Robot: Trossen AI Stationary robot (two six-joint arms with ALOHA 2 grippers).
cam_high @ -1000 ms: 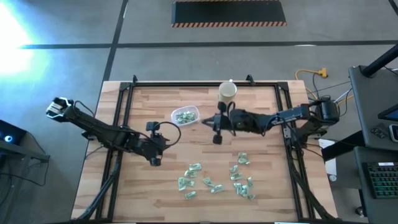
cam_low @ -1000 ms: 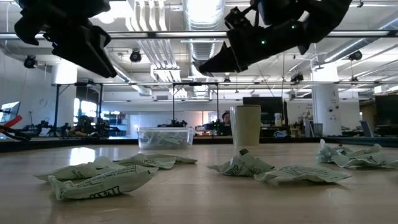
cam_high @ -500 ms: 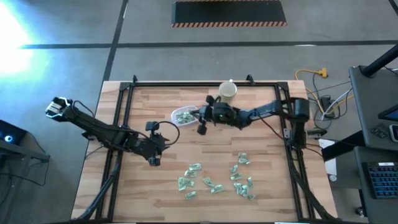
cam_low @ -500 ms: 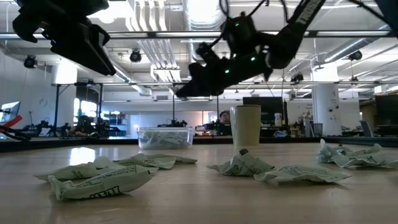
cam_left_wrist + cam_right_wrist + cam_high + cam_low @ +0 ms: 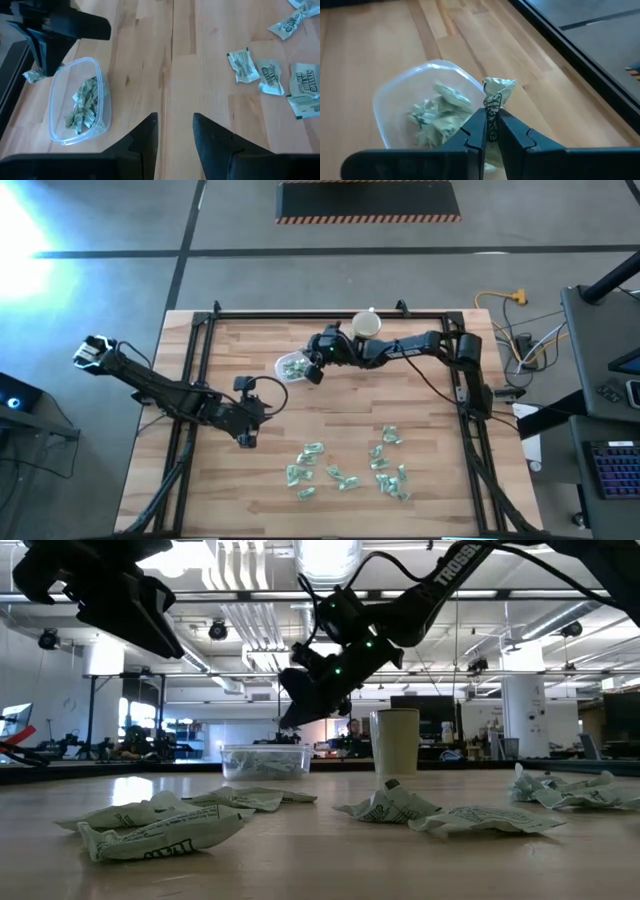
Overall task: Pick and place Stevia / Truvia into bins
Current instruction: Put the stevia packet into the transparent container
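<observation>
One wooden table (image 5: pixel 420 480) is seen, with two arms above it. One beige cup (image 5: pixel 366 327) stands near the far edge. One clear tub (image 5: pixel 297 366), partly filled with sachets, sits beside it. About a dozen loose sachets (image 5: pixel 345 468) are scattered on the near half. One sachet (image 5: pixel 496 102) is pinched by the right gripper (image 5: pixel 490 131) over the tub's rim. The left gripper (image 5: pixel 175 131) is held with jaws spread, nothing between them.
</observation>
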